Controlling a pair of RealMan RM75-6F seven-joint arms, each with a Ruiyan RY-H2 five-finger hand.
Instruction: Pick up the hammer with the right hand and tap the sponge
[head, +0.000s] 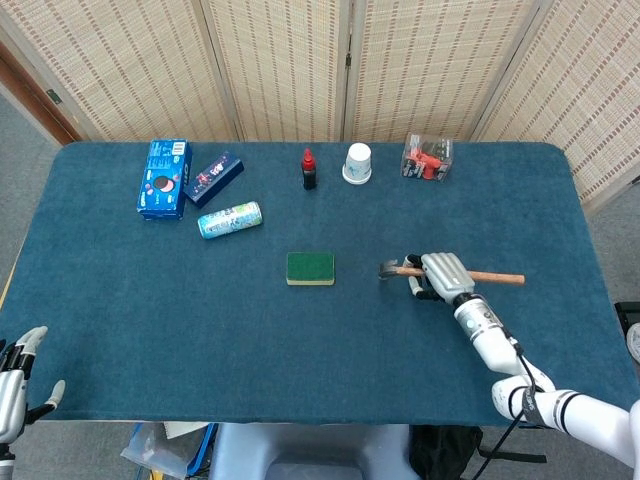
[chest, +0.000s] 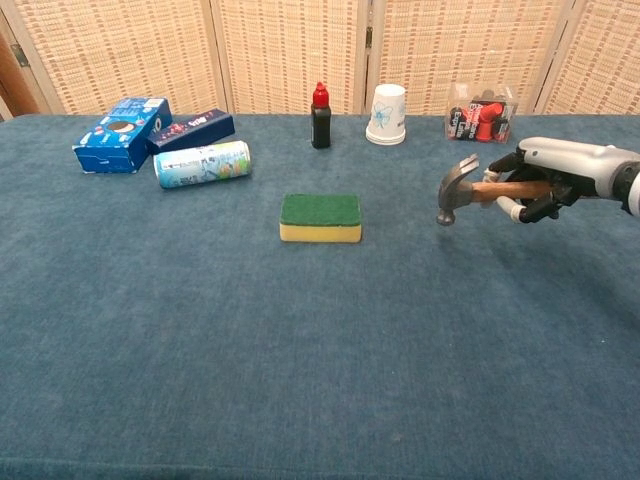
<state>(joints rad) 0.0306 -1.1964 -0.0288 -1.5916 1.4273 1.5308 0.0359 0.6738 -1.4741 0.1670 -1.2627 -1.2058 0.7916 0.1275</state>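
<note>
Right hand: the right hand (head: 445, 273) (chest: 548, 181) is seen near the right side of the table, its fingers (chest: 516, 208) clamped around the wooden handle close to the head.
Hammer: the hammer (head: 455, 274) (chest: 472, 189) is held roughly level, clear of the cloth in the chest view, with the metal head pointing toward the sponge and the handle end sticking out toward the right edge.
Sponge: the sponge (head: 310, 268) (chest: 320, 217), green on top and yellow beneath, is lying flat near the middle of the table, well apart from the hammer head.
Left hand: the left hand (head: 16, 380) is seen only in the head view, beyond the near left corner; the fingers look spread apart and nothing appears to be held, though it is small and partly cut off.
Table: the table (head: 150, 310) (chest: 200, 350) is covered in dark blue cloth.
Far left corner: a blue cookie box (head: 163, 178) (chest: 121, 120) is placed beside a smaller dark blue box (head: 214, 177) (chest: 191, 129), with a can (head: 230, 219) (chest: 202, 163) lying on its side just in front of them.
Far edge, middle: a dark bottle with a red cap (head: 309, 169) (chest: 320, 116) is standing upright next to a white paper cup (head: 357, 163) (chest: 387, 114).
Far edge, right: a clear plastic box with red contents (head: 427, 158) (chest: 481, 114) is set behind the hammer.
</note>
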